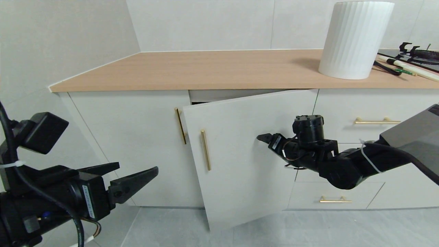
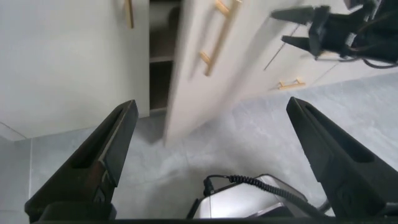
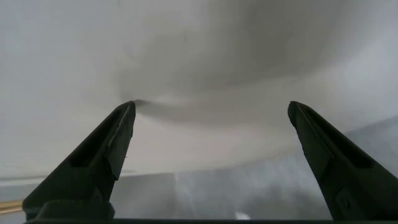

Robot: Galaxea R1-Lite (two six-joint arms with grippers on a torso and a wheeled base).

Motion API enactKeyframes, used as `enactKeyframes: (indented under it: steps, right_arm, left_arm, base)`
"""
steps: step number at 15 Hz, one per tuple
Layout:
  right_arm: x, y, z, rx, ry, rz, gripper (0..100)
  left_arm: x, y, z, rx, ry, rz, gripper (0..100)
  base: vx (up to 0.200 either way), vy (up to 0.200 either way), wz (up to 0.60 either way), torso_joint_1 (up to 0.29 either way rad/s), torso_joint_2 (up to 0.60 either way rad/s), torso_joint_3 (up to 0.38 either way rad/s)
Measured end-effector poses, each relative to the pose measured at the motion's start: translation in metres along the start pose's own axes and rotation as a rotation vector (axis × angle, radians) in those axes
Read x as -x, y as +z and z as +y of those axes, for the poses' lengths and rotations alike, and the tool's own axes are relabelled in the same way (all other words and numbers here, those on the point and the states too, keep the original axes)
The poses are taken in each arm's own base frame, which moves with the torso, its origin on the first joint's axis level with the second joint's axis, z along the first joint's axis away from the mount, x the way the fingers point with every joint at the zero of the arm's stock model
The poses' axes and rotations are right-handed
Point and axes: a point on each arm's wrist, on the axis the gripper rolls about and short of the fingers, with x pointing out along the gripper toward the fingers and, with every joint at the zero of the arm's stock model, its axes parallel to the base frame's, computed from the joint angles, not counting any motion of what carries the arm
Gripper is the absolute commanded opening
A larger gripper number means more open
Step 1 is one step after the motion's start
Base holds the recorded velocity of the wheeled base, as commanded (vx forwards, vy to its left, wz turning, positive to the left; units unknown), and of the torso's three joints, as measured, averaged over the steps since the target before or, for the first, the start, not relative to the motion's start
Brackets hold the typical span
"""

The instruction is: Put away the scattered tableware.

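The right hand (image 1: pixel 264 139) is held out in front of the half-open cabinet door (image 1: pixel 247 154). Its fingers are spread wide and hold nothing. Its tips point at the door's plain white face, between the gold handle (image 1: pixel 205 150) near the free edge and the hinge side. In the right wrist view the two fingers (image 3: pixel 118 134) frame that white face from very near, with a soft shadow by one tip; I cannot tell whether they touch it

The left hand (image 1: pixel 137 167) sits low on the robot's left, in front of the closed neighbouring door (image 1: pixel 137 137), also spread wide and empty. In the left wrist view its fingers frame the grey floor (image 2: pixel 249 143), and beyond them the open door's lower edge and a dark gap with a shelf (image 2: pixel 160 59) inside the cabinet

The tableware, a few long thin utensils (image 1: pixel 408 67), lies on the wooden surface (image 1: pixel 205 68) at its far right end. They lie just beside a tall white ribbed container (image 1: pixel 356 37) that stands upright there, with a black wire object (image 1: pixel 418 51) behind them. The utensils lie well above and to the right of the right hand, well apart from it, and the left hand is farther off still. Under that end of the surface are drawers with gold bar handles (image 1: pixel 377 121), behind the right arm
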Motion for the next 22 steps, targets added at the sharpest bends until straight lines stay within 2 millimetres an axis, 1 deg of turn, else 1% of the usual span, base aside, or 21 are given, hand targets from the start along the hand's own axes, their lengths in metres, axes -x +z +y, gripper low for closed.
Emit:
enactKeyframes:
  steps: [6,12,18,22]
  right_arm:
    - [-0.024,0.004,0.001,-0.005,-0.096,-0.145,100]
    - [-0.040,0.005,-0.002,-0.019,-0.145,-0.213,100]
    - [-0.050,0.011,-0.009,-0.024,-0.191,-0.254,100]
    - [-0.049,0.013,-0.009,-0.026,-0.192,-0.257,100]
  left_arm:
    - [0.000,0.000,0.000,0.002,0.001,0.000,100]
    - [0.000,0.000,0.000,0.003,0.000,0.001,100]
    - [-0.001,-0.001,0.000,0.003,-0.001,0.006,100]
    - [-0.001,-0.001,0.000,0.003,0.000,0.007,100]
  base:
    - [0.000,0.000,0.00,0.000,0.00,0.000]
    - [0.000,0.000,0.00,0.000,0.00,0.000]
    - [0.000,0.000,0.00,0.000,0.00,0.000]
    - [0.000,0.000,0.00,0.000,0.00,0.000]
